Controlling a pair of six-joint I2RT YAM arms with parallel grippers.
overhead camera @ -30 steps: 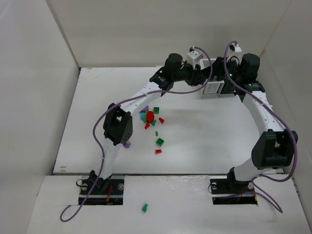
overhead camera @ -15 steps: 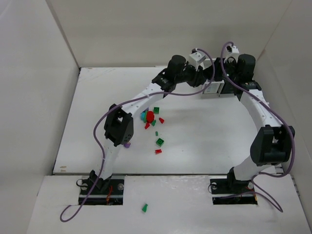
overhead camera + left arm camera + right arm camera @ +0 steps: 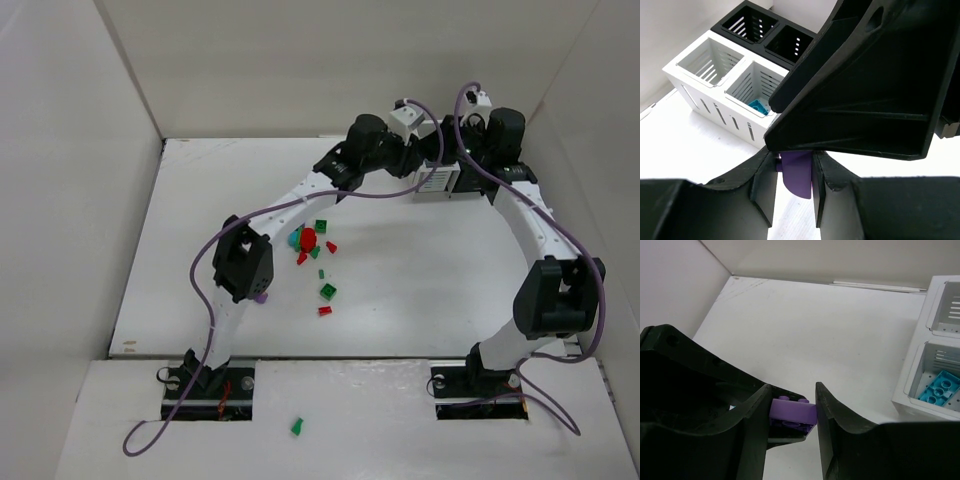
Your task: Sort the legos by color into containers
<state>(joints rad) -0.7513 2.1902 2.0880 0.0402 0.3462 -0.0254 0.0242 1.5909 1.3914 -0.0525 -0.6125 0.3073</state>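
1. From above: the containers (image 3: 438, 182) stand at the far right of the table (image 3: 420, 290). Most legos (image 3: 315, 255) are not sorted yet. They lie in a loose heap in the middle. I count about four red, four green and one teal there. They are tiny and bunched, so I may be off by one. One purple lego (image 3: 262, 297) lies nearer and to the left of the heap. One green lego (image 3: 297, 427) sits alone on the near ledge (image 3: 400, 420).

2. From my left wrist: my left claw (image 3: 792, 161) is closed on a purple brick (image 3: 797, 176), close to the white container (image 3: 705, 95). The white container has two holes, and the black container (image 3: 772, 36) behind it has two more. I count one teal brick (image 3: 759, 106) in a white hole. I see nothing in the other three holes.

3. From my right wrist: my right claw (image 3: 792, 392) is narrow, with a finger touching each side of what I think is the same purple brick. So both claws hold one brick. I think one brick is sorted, one is on its way, and about eleven are left.
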